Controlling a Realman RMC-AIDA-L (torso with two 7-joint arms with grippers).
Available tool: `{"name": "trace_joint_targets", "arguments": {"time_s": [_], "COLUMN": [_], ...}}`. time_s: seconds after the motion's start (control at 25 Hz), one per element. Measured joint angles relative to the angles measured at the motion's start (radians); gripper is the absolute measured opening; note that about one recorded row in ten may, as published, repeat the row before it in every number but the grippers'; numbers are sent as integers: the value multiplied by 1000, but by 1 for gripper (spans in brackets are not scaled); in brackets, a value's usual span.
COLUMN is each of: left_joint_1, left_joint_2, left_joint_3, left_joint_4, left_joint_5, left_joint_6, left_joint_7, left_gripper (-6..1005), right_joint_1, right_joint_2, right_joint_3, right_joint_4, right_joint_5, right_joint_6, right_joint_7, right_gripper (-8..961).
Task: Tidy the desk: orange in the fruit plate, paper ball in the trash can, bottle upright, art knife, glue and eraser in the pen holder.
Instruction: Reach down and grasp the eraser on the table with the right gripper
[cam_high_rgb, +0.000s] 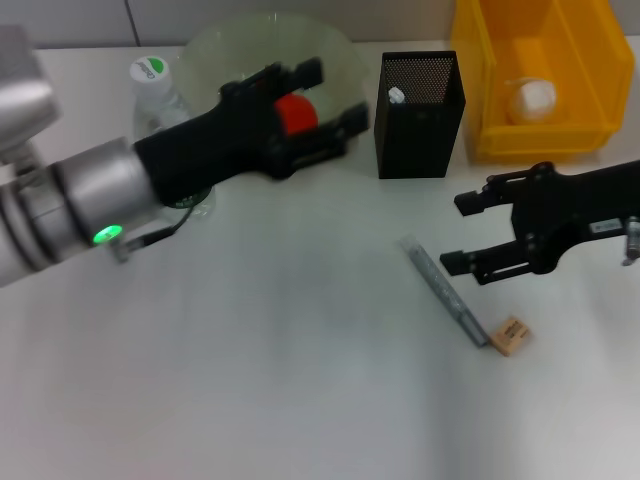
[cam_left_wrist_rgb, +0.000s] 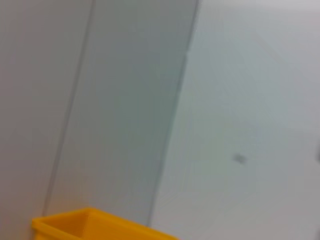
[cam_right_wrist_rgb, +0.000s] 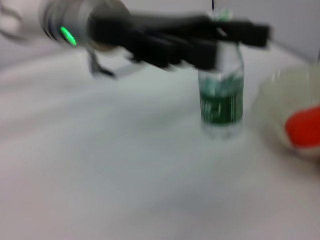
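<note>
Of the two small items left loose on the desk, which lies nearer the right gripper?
The long grey art knife, just below the right gripper; the tan eraser sits farther, at the knife's end nearer me.

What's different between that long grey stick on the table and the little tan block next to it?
The art knife is long, thin and grey; the eraser is short, blocky and tan. The art knife runs diagonally across the table, while the eraser sits at its nearer end, so close I cannot tell if they touch. The right gripper hovers open nearer the art knife. Both lie loose on the table, not in the black mesh pen holder.
</note>
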Motion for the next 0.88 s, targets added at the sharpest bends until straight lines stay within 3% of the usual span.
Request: {"name": "trace_joint_targets", "arguments": {"time_s": [0.08,0.2,0.24,0.4,0.48,0.68,0.88], "left_joint_1": [15,74,74,137,137,175,187], "left_joint_2": [5,28,28,48,48,59,69], "left_joint_3": [-29,-171,-171,-324,-324,-452,-470], "left_joint_4": [-1,-7,-7,-5,-5,-1,14], "left_joint_5": [38,205,205,422,422,626,680], "left_joint_6": [43,245,245,422,422,545,575], "left_joint_7": [-6,-7,-7,-7,-7,-8,2], "left_gripper": [856,856,856,855,855,855,855], "right_joint_1": [1,7,10,59,72,141,167], "right_joint_2": [0,0,0,0,0,0,1], "right_joint_3": [-44,-159,-195,-352,-374,-462,-497], "right_joint_4": [-40,-162,-202,-334,-342,-332,-314], "right_joint_5": [-32,-139,-176,-372,-409,-509,-556], "right_joint_6": [8,27,28,-20,-34,-125,-170], "right_joint_7": [56,226,288,579,626,819,940], "right_gripper": [678,677,677,676,675,674,673]}}
